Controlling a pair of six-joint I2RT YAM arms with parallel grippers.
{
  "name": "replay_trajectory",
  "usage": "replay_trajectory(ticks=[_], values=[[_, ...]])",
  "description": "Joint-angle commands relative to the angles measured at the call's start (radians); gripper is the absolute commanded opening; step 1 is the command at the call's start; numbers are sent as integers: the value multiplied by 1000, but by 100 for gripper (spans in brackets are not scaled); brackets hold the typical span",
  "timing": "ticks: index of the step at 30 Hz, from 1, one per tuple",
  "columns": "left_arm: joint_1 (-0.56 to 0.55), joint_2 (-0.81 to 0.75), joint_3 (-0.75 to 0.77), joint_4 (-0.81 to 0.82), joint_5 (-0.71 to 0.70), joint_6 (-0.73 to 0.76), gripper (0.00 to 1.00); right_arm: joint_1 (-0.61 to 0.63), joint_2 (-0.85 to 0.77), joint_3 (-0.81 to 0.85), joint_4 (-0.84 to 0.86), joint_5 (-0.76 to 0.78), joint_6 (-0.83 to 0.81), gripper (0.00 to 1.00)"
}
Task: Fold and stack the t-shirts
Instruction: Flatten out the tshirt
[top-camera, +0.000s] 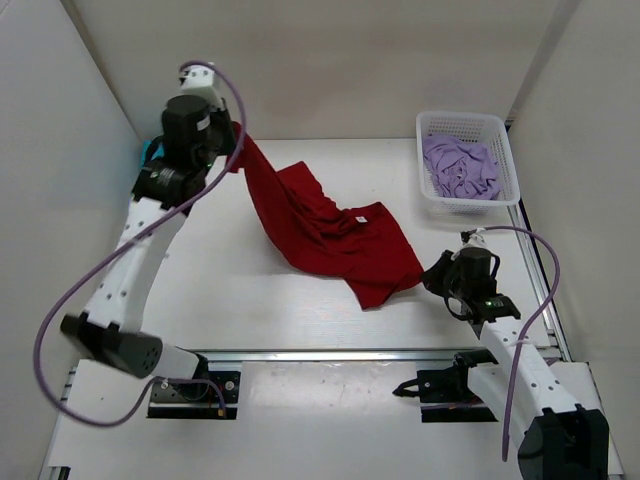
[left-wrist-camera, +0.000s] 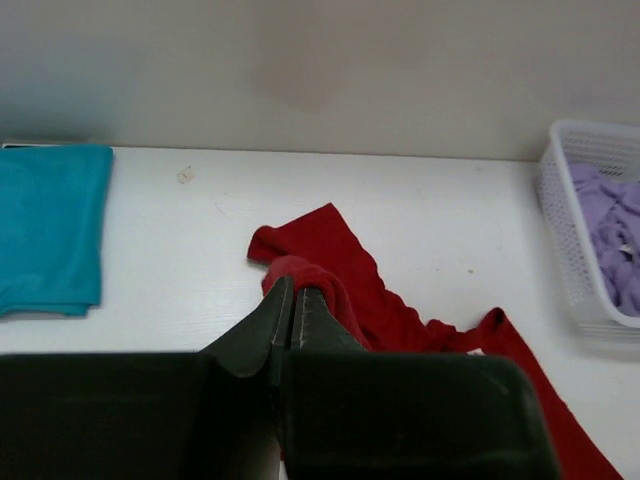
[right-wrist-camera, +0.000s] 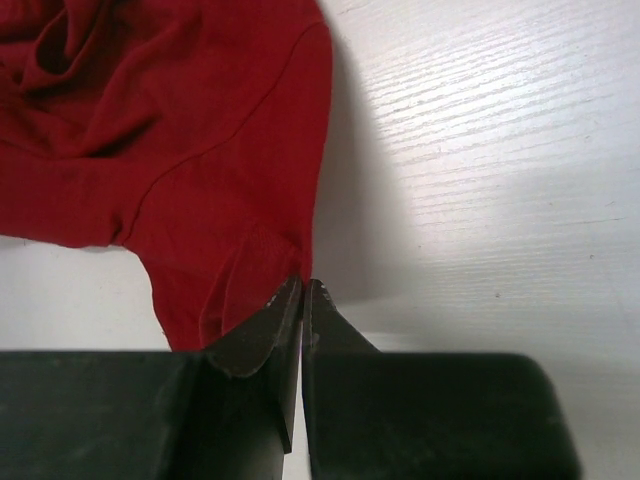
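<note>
Top view: task looks approx a third done. Teal shirt is at the far left edge, mostly hidden behind the left arm. Lilac shirt sits crumpled in the basket, not yet touched. Red shirt is the one in hand: stretched diagonally across the tabletop, unfolded and wrinkled. Left arm reaches far back w/ left tool raised, red cloth hanging from it. Right arm is bent low, right tool at the shirt's near right corner.

Left wrist view: left tool's tips are pinched narrow on a bunched bit of red cloth. Teal shirt lies flat and squared on the tabletop at left, so prob. already folded. Basket is far right.

Right wrist view: right tool's tips are closed tight at the hem corner of the red shirt; a small flap rises into them, so it seems to grip it. Rest of that corner is lifted off the tabletop too.
</note>
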Motion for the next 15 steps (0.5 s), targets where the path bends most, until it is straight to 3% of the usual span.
replay_trajectory(ticks=[1, 6, 9, 15], values=[[49, -190, -3, -26, 61, -46, 0, 7, 4, 45, 28, 14, -7, 0], [14, -177, 181, -91, 78, -39, 0, -16, 44, 57, 75, 19, 19, 0], [49, -70, 311, -106, 137, -50, 0, -25, 104, 60, 105, -2, 24, 1], [138, 237, 313, -8, 210, -68, 0, -42, 148, 55, 137, -13, 15, 0]])
